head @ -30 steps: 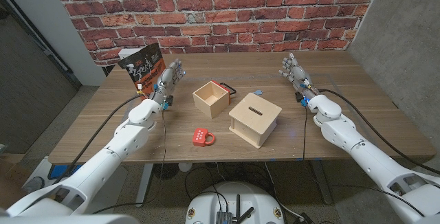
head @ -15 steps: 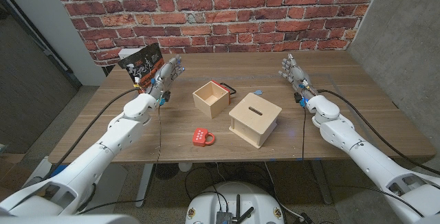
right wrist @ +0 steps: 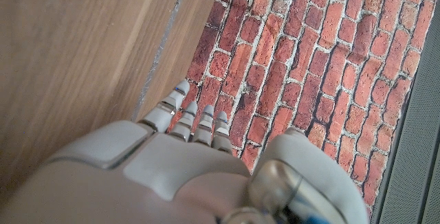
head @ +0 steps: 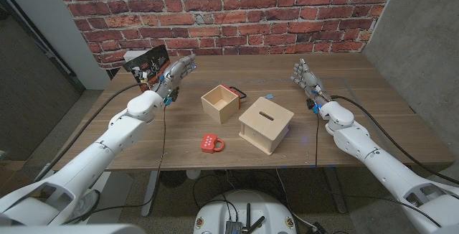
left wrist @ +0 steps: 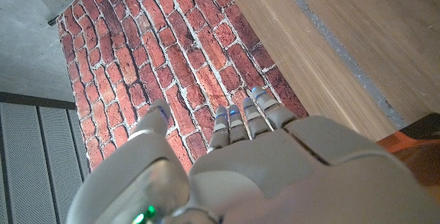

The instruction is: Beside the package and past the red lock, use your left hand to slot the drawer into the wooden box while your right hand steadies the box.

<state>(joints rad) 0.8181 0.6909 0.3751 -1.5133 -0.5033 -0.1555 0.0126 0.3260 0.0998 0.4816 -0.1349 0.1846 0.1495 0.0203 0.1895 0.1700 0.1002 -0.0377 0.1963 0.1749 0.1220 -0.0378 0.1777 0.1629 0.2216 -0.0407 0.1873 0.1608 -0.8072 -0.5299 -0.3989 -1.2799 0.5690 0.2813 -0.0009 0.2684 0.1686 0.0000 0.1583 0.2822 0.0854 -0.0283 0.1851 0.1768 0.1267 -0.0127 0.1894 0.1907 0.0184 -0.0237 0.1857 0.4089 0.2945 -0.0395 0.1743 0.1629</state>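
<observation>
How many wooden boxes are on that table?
2. The open drawer sits mid-table near the package; the slotted wooden box stands to its right, past the red lock.

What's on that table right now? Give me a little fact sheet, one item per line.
Left hand: raised, holding nothing, by the dark snack package
Right hand: raised, holding nothing
Open-topped wooden drawer: mid-table, outside the box
Slotted wooden box: right of the drawer
Red lock: near front edge
Backdrop: brick wall
</observation>
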